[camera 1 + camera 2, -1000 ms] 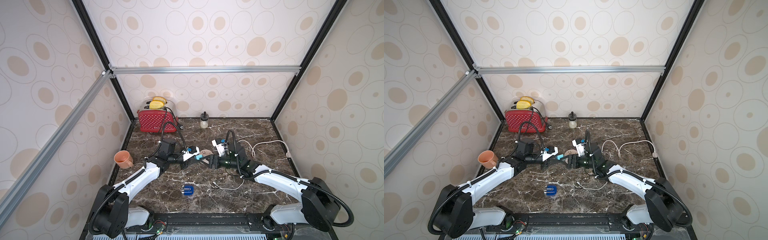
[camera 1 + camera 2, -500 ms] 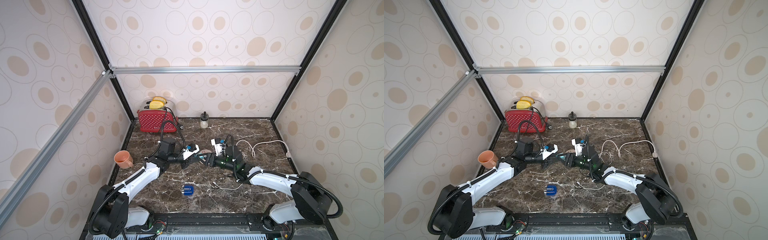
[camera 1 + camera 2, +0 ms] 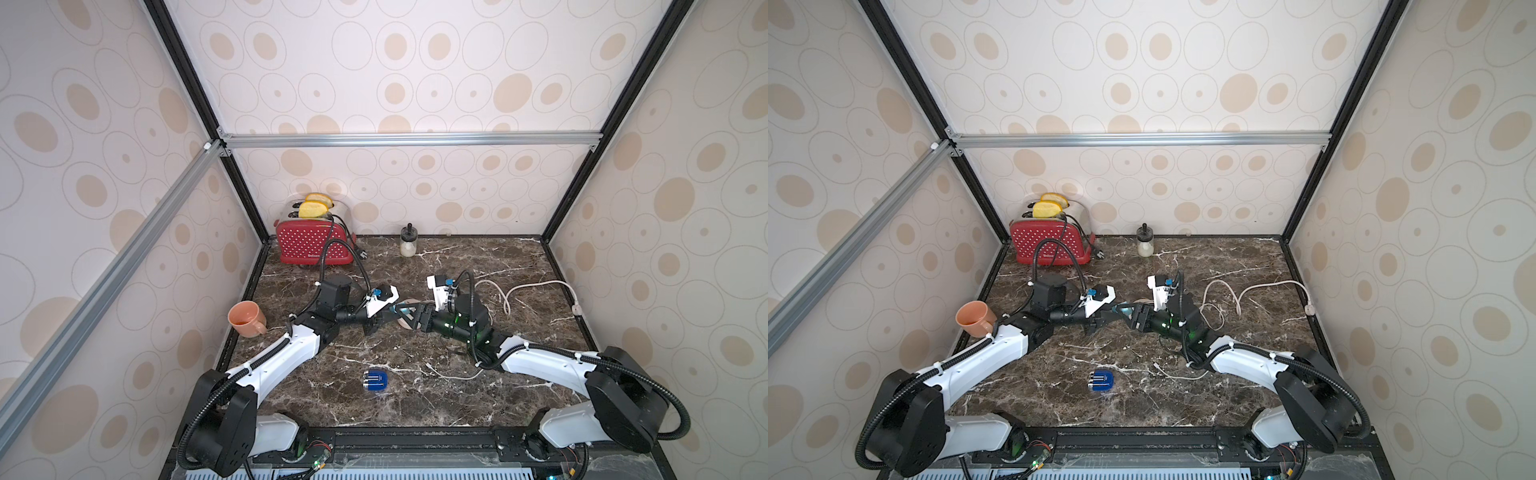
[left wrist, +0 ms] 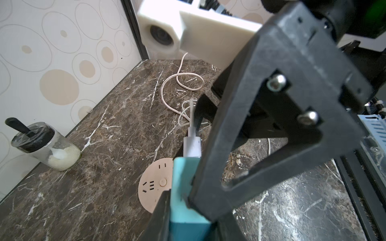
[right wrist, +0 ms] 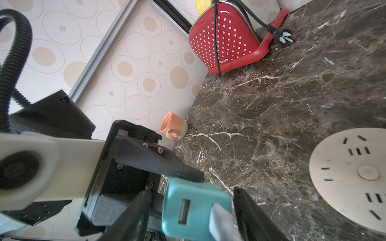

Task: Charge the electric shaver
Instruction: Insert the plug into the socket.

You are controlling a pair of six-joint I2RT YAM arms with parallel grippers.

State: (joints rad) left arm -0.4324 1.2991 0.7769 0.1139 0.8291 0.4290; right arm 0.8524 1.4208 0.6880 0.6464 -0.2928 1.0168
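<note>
**Meanwhile, adapter and USB plug meet in mid-air; shaver lies apart**

Left gripper (image 3: pixel 390 314) is clamped on a light teal plug adapter (image 4: pixel 183 187), close to a round pink power strip (image 5: pixel 351 177) on the marble counter. Right gripper (image 5: pixel 191 198) faces it, jaws apart around a white USB plug (image 4: pixel 192 145) at the adapter's end; whether the plug is seated cannot be told. The dark blue electric shaver (image 3: pixel 375 381) lies near the counter's front edge, well apart from both grippers. Risk: a half-seated plug could drop out if either arm tugs its cable.
</note>
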